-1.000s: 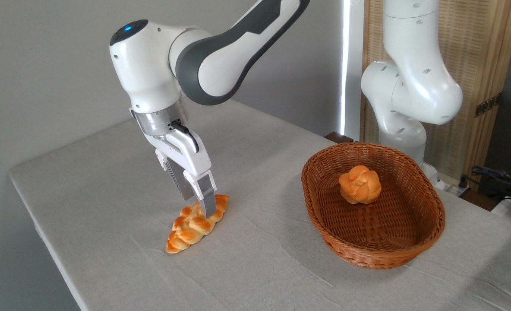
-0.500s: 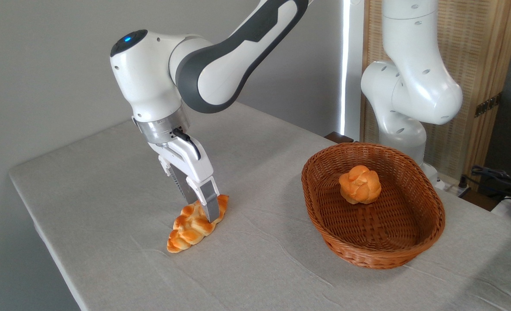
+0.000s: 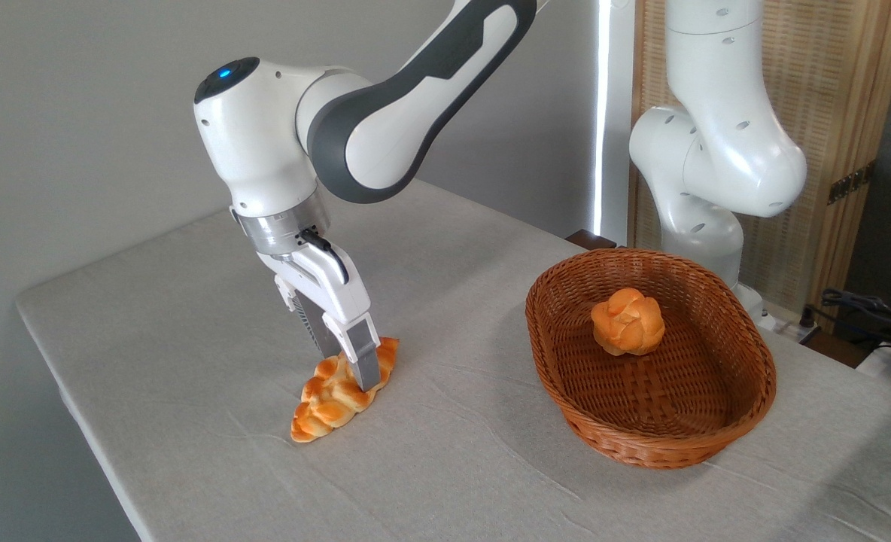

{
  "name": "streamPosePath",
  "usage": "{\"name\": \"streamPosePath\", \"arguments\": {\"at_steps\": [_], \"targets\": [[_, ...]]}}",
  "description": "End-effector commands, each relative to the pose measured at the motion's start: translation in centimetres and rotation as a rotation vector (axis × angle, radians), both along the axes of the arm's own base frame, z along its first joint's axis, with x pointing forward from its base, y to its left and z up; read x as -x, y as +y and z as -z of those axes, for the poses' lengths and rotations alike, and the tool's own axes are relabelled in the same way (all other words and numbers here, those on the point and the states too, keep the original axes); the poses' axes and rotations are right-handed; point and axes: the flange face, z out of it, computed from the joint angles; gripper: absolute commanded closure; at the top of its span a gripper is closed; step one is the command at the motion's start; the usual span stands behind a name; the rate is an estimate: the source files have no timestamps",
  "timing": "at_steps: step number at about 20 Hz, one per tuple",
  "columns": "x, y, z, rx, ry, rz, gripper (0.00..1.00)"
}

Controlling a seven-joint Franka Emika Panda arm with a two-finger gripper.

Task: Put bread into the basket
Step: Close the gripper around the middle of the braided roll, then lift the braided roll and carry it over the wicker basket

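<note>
The white two-finger gripper (image 3: pixel 351 369) straddles the long braided golden-orange bread (image 3: pixel 340 391), fingers down either side, whether clenched I cannot tell; the loaf lies on the grey cloth-covered table (image 3: pixel 190 331); rightward, well apart, an oval reddish-brown wicker basket (image 3: pixel 664 444) holds a round knotted bun (image 3: pixel 627 321).

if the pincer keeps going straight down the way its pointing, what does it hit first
The braided bread: the pincer already straddles its far half, fingers down along its sides. Just beneath lies the table. Whether the fingers already touch it is unclear.
</note>
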Motion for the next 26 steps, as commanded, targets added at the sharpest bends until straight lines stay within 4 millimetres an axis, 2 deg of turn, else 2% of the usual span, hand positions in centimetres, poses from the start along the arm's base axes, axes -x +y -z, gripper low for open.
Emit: {"name": "streamPosePath", "arguments": {"at_steps": [1,4,16,19,21,23,26], "targets": [[-0.2,0.1,0.9,-0.004,-0.019,0.008,0.79],[-0.2,0.1,0.9,-0.004,-0.017,0.011,0.99],[-0.1,0.1,0.9,-0.004,-0.011,0.026,1.0],[-0.3,0.2,0.2,-0.003,-0.023,0.027,1.0],[-0.9,0.5,-2.0,0.002,-0.048,0.04,1.0],[-1.4,0.7,-5.9,0.002,-0.056,0.051,1.0],[-0.8,1.7,-9.9,0.012,-0.067,0.117,1.0]]}}
